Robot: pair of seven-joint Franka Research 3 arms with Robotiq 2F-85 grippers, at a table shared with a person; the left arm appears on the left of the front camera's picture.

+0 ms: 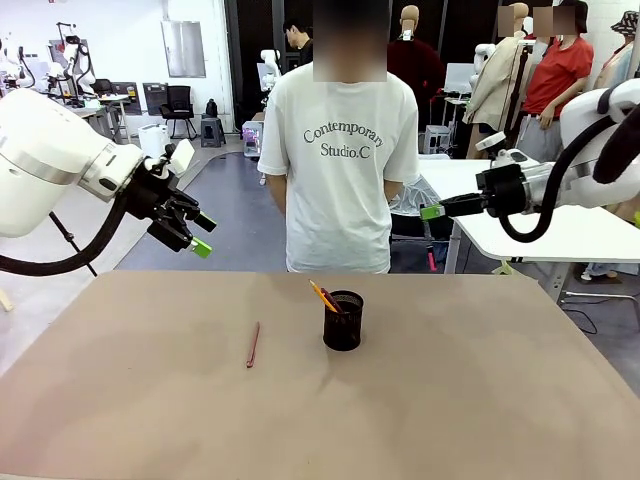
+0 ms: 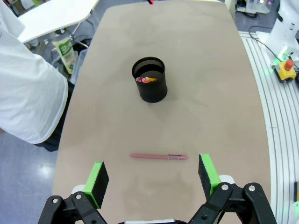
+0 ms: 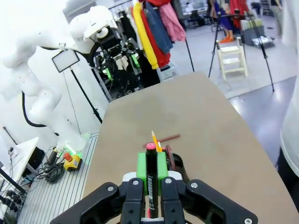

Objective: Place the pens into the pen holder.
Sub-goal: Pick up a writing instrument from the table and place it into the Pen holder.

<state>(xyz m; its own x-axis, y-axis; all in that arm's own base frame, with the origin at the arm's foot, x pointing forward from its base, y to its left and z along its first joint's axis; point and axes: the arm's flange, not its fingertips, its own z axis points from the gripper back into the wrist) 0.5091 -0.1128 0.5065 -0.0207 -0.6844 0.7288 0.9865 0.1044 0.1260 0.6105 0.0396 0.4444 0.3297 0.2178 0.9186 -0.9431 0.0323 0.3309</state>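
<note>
The right gripper [image 3: 150, 170] is pinching the black marker [image 3: 150, 156], its green-padded fingers [image 3: 141, 168] pressing together on the barrel. The marker's pink-red end is poking up past the pads, and its lower part is running out of sight between the finger bases. In the front view this gripper [image 1: 432, 211] is hanging in the air beyond the far right of the bench [image 1: 480, 400], where the marker shows as a thin dark stick below the pads. Just past the fingertips in the right wrist view, the pen holder [image 3: 180, 164] is mostly hiding behind the fingers, with the yellow pencil [image 3: 155, 139] rising from it.

The left gripper [image 2: 153, 176] is holding nothing, its fingers [image 2: 98, 179] spreading wide apart above the bench's left side. Beyond them the reddish-brown pen [image 2: 159, 157] is lying flat on the bench, apart from the holder and to its left in the front view. The holder is standing upright near the middle of the bench. The pencil is leaning inside it beside a second, pinkish-tipped stick that is hard to identify.

A person [image 1: 340, 170] in a white T-shirt is standing at the far edge, hands hidden from view.
</note>
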